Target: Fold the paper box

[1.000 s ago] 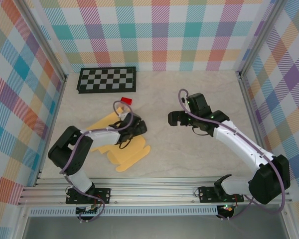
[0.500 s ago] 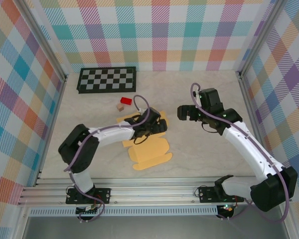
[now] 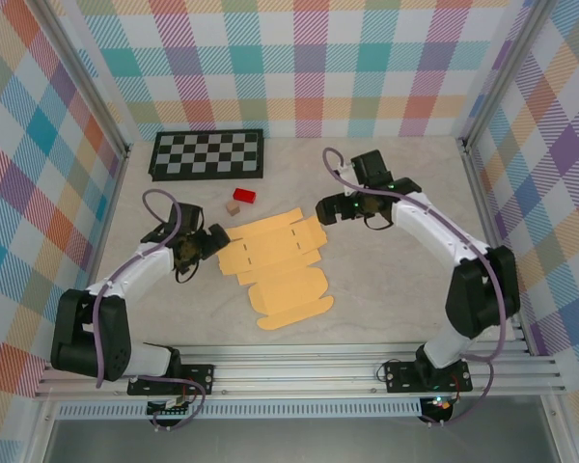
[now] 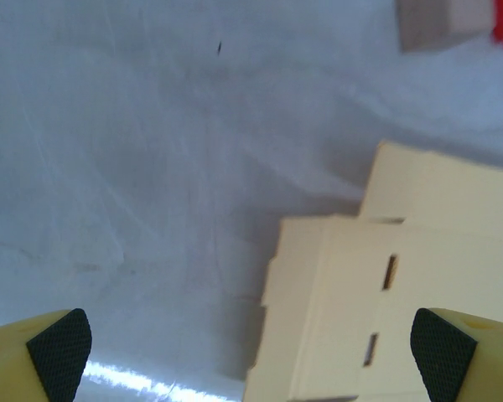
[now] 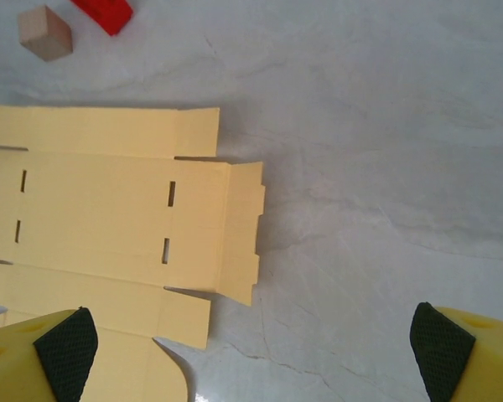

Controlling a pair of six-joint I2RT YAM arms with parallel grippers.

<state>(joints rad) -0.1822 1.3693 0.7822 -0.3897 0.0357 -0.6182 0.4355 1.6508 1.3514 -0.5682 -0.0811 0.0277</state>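
Your box (image 3: 275, 265) lies flat and unfolded on the table (image 3: 396, 309), flaps spread. The left gripper (image 3: 212, 241) sits just at the box's left end, jaws spread wide and gripping nothing. In its wrist view the box's edge reaches in from the right side of the picture. The right gripper (image 3: 326, 207) is at the box's far right corner, also wide apart and empty. Its wrist view shows the box's slotted end on the left. Neither gripper touches the cardboard. Just beyond the box's far left corner sit a cube (image 3: 233, 207) and a red block (image 3: 244, 195), close together. The checkerboard (image 3: 207, 154) lies farther beyond the box.
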